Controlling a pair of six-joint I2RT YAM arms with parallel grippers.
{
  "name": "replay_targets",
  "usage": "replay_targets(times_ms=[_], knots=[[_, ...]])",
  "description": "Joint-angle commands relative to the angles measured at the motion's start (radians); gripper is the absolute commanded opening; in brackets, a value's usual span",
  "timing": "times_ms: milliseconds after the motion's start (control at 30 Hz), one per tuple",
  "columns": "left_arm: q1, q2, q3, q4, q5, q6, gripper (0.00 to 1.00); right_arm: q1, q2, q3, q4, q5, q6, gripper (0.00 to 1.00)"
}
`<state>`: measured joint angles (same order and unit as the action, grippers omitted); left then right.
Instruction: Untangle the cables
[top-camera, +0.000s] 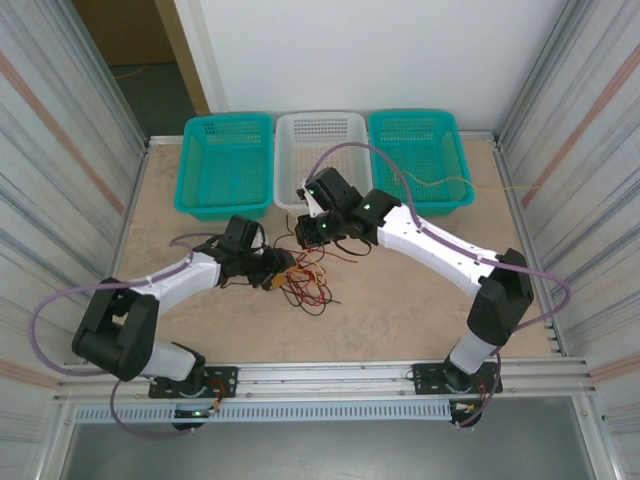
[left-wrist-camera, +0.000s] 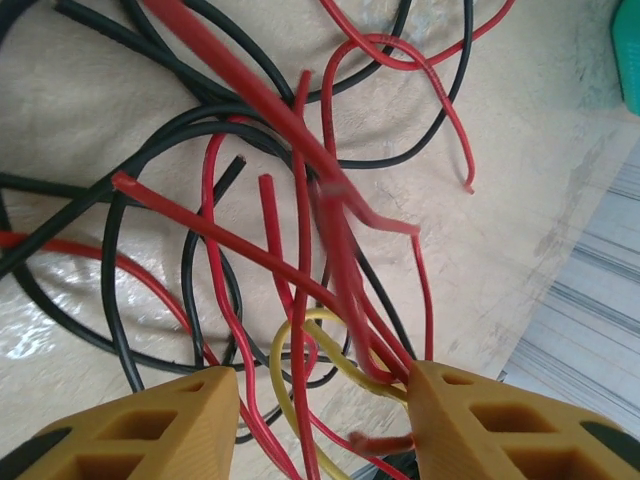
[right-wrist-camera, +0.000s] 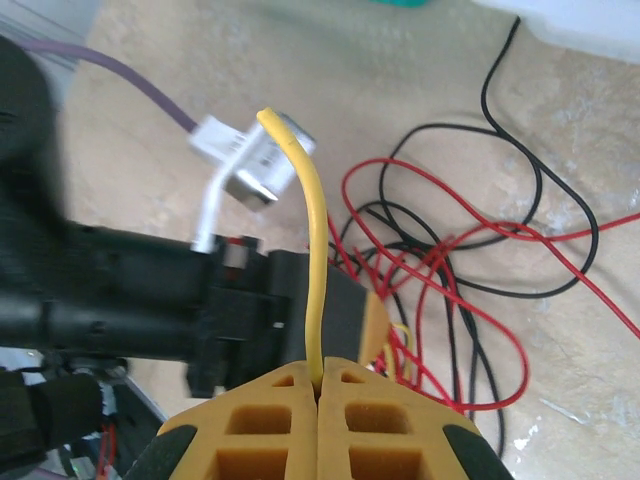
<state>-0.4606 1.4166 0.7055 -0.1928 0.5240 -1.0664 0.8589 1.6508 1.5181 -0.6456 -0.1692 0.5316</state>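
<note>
Sprawling cables (top-camera: 308, 285), beige tabletop (top-camera: 400, 312), corrugated walls (top-camera: 60, 150)

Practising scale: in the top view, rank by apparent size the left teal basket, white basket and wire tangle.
Left teal plastic mesh basket, white plastic mesh basket: look alike.
Tangle of thin red and black wires: smallest.

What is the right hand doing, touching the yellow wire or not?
Touching. The right wrist view shows the right hand shut, with the yellow wire pinched between its two fingers.
</note>
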Motion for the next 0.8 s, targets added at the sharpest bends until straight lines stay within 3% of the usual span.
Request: replay_targets(times_ms=[0, 367, 600, 767], knots=[[-0.006, 0.029, 0.023, 0.049, 0.004, -0.045, 0.44, -0.001, -0.065, -0.01, 0.058, 0.005, 0.047, 0.0], [0.012, 0.067, -0.024, 0.057, -0.018, -0.084, 0.0, -0.042, -0.251, 0.047, -0.084, 0.2, -0.049, 0.0], [0.03, 0.029, -0.015, -0.062, -0.106, -0.051, 0.0, -0.152, -0.417, 0.031, -0.157, 0.312, -0.091, 0.0], [0.04, 0.025, -0.014, -0.09, -0.129, -0.043, 0.0, -0.29, -0.52, 0.019, -0.166, 0.243, -0.09, 0.0]])
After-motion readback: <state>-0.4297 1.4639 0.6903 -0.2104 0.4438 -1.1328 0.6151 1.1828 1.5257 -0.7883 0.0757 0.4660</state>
